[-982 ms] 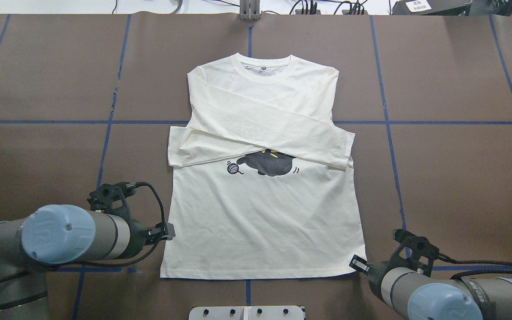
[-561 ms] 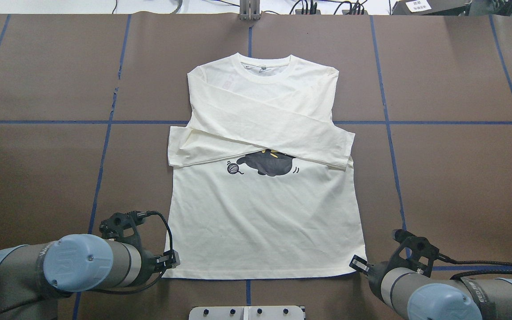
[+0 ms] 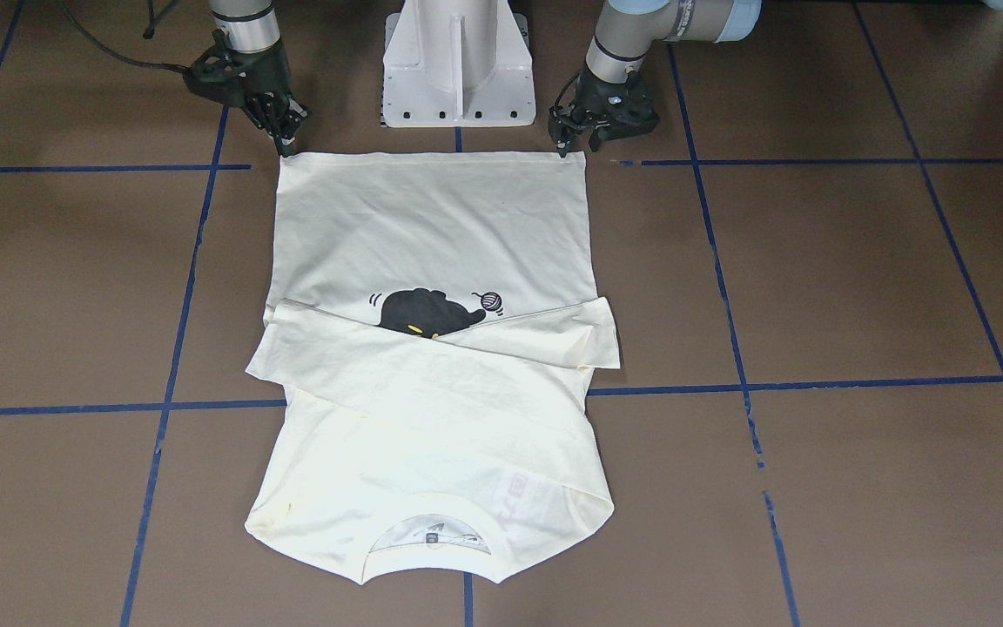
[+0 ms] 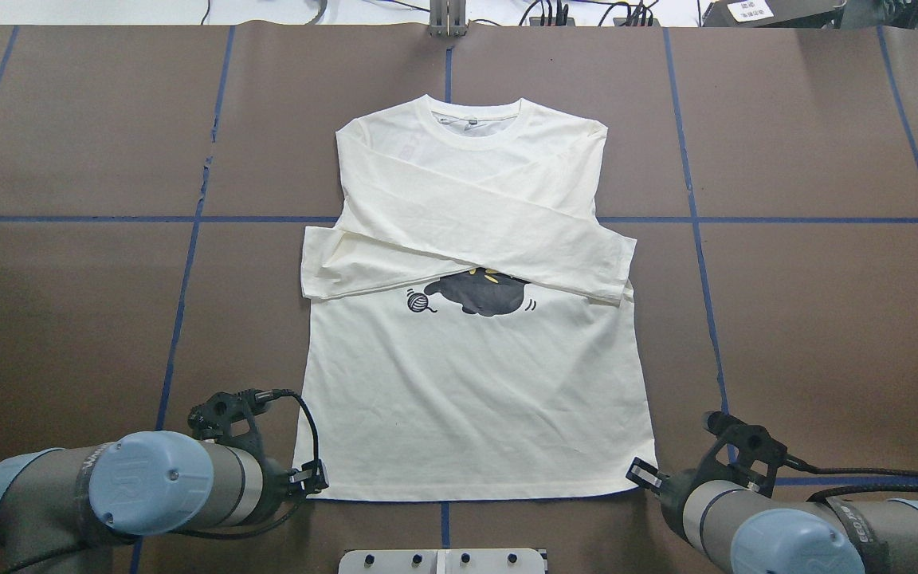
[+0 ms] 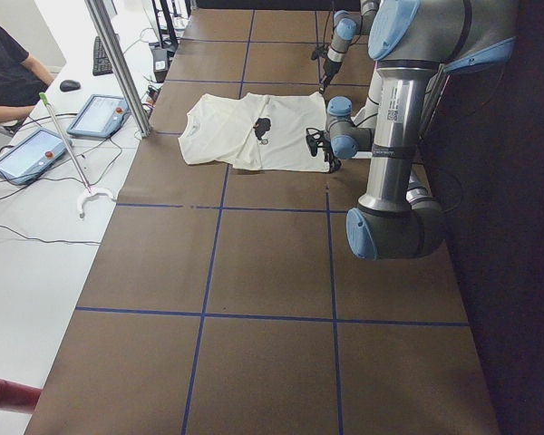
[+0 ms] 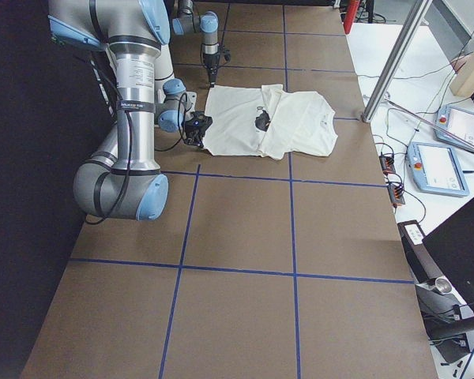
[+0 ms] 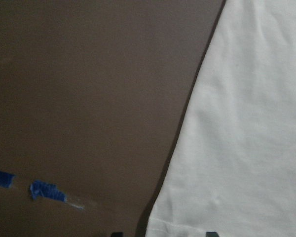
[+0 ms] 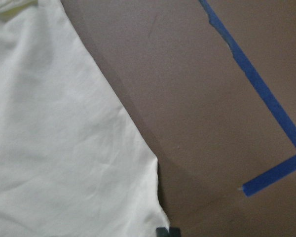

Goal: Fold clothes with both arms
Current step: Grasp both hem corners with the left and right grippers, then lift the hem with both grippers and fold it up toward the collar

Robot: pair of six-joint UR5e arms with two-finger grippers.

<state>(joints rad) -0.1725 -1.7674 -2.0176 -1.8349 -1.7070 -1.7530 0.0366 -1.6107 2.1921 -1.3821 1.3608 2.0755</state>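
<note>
The cream-white shirt (image 4: 475, 399) lies flat on the brown table, collar at the far end. Both sleeves are folded across the chest and cover the top of the black cat print (image 4: 479, 293). My left gripper (image 4: 317, 477) is low at the hem's left corner. In the left wrist view its two tips stand apart on either side of the shirt (image 7: 246, 148) edge, so it is open. My right gripper (image 4: 641, 472) sits at the hem's right corner. In the right wrist view its tips are together right at the corner of the shirt (image 8: 54, 148).
The white pedestal base (image 3: 456, 61) stands between the two arms just behind the hem. Blue tape lines (image 4: 690, 219) cross the brown table cover. In the exterior left view a side desk with tablets (image 5: 100, 116) stands beyond a metal post (image 5: 118, 63).
My left arm has slid along the shirt's left side toward the robot, down to the hem's left corner. The right arm and the shirt have not moved.
</note>
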